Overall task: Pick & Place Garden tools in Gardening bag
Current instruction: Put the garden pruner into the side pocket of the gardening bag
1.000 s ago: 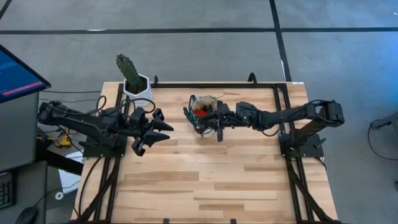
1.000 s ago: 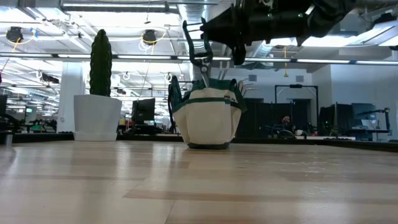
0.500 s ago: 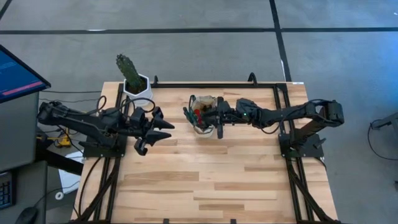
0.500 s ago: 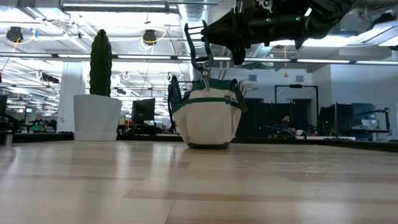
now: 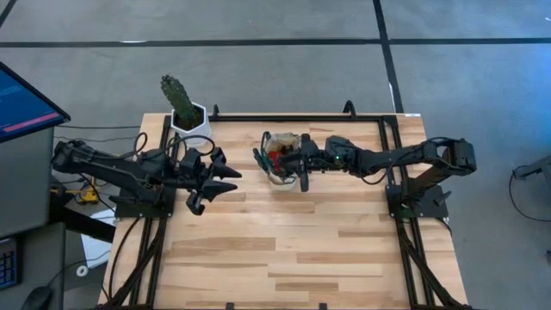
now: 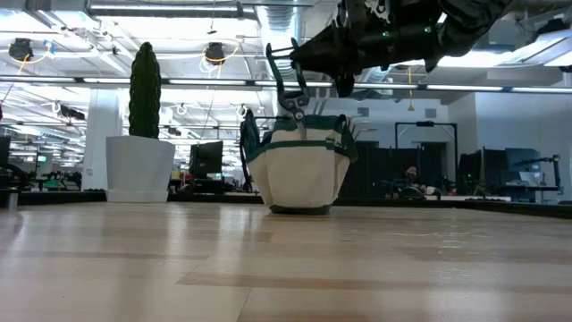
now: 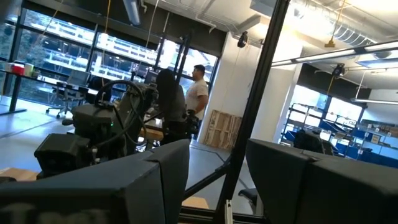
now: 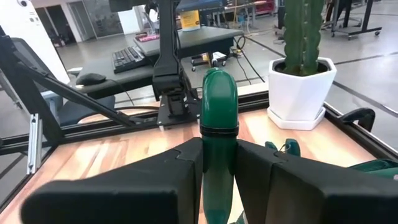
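Both arms are matte black, built of slim tubular links joined by chunkier angular joint housings. The left arm [image 5: 129, 172] ends in a forked black head [image 5: 211, 181] with pointed tips; black cables loop near its base at 9 o'clock. The right arm [image 5: 405, 158] has a rounded elbow housing and a blocky wrist. Its fingers [image 8: 124, 186] are broad, smooth black wedges.

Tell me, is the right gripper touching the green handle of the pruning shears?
Touching. In the right wrist view, the right gripper has both dark fingers pressed against the green handle of the pruning shears, without visible gap.
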Available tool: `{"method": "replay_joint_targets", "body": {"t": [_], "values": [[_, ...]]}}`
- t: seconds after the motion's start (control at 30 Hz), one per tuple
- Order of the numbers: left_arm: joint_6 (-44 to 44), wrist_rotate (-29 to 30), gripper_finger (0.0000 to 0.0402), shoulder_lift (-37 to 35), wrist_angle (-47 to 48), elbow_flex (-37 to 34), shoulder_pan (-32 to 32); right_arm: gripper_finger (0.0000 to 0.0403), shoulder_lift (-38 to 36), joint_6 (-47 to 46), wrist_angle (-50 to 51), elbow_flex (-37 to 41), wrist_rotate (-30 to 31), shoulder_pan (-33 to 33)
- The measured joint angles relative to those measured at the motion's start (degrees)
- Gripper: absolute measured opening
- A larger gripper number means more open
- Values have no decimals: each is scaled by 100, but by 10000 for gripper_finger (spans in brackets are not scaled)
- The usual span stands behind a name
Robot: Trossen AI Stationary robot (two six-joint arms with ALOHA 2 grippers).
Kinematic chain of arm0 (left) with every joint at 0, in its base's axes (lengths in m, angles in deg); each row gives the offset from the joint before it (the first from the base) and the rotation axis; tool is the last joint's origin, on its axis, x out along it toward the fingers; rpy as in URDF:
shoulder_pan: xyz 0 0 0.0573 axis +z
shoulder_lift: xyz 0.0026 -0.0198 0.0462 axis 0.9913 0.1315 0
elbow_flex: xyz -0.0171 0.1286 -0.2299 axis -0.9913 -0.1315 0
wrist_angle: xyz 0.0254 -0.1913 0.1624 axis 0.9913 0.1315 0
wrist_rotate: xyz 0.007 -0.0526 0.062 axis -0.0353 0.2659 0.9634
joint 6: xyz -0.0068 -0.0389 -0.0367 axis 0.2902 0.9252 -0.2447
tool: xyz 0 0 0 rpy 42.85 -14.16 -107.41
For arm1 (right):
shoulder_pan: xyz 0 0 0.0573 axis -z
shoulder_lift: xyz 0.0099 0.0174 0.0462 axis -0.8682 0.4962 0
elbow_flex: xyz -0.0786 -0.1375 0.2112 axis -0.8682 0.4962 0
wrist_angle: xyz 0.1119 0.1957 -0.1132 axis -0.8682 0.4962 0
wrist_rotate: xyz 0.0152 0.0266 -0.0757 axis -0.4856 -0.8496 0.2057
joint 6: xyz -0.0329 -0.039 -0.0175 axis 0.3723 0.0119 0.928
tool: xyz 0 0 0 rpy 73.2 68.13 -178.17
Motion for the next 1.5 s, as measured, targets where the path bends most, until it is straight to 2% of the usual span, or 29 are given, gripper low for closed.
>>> {"method": "replay_joint_targets", "body": {"t": [0.07,0.23,0.4,0.67,0.87,1.4,1.5], "values": [[0,-1,149,0,1,0,0,57,54,22,-5,-4,1,-1],[4,-2,149,0,-2,0,0,57,831,49,-552,-129,-2,-78],[11,-5,149,2,9,0,0,57,1335,5,-506,-402,9,-107],[7,-9,149,2,20,0,0,57,1093,280,486,-483,31,-110],[3,-9,149,2,20,0,0,57,777,449,1468,-476,340,-120],[0,-11,149,2,22,0,0,57,839,446,1594,-479,488,-155],[0,-21,149,2,24,0,0,81,839,433,1596,-479,479,-153]]}}
